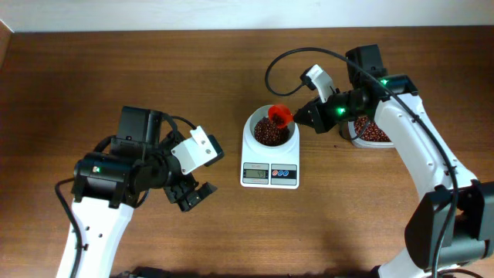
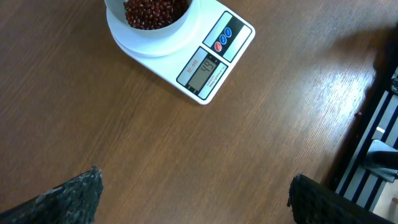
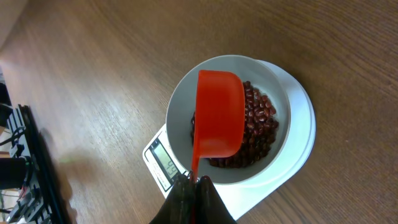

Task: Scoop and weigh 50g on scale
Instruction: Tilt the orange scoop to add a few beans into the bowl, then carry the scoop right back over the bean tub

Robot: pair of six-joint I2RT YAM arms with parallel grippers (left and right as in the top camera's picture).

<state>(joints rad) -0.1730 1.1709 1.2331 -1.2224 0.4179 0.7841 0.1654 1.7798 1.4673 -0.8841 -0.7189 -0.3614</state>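
The white scale (image 1: 269,174) sits mid-table with a round white bowl (image 1: 252,123) of red beans on its platform. My right gripper (image 1: 302,116) is shut on the handle of a red scoop (image 1: 280,116), whose cup hangs tipped over the bowl. In the right wrist view the scoop (image 3: 219,115) shows its underside above the beans, with the gripper (image 3: 194,183) pinching the thin handle and the scale's display (image 3: 160,163) lit below. My left gripper (image 1: 193,197) rests open and empty left of the scale (image 2: 211,62), its fingertips (image 2: 81,193) far apart.
A clear tub of red beans (image 1: 370,133) stands to the right of the scale, partly under my right arm. Bare wooden table (image 1: 116,77) surrounds the scale; a dark rack (image 2: 373,149) lies past the table edge in the left wrist view.
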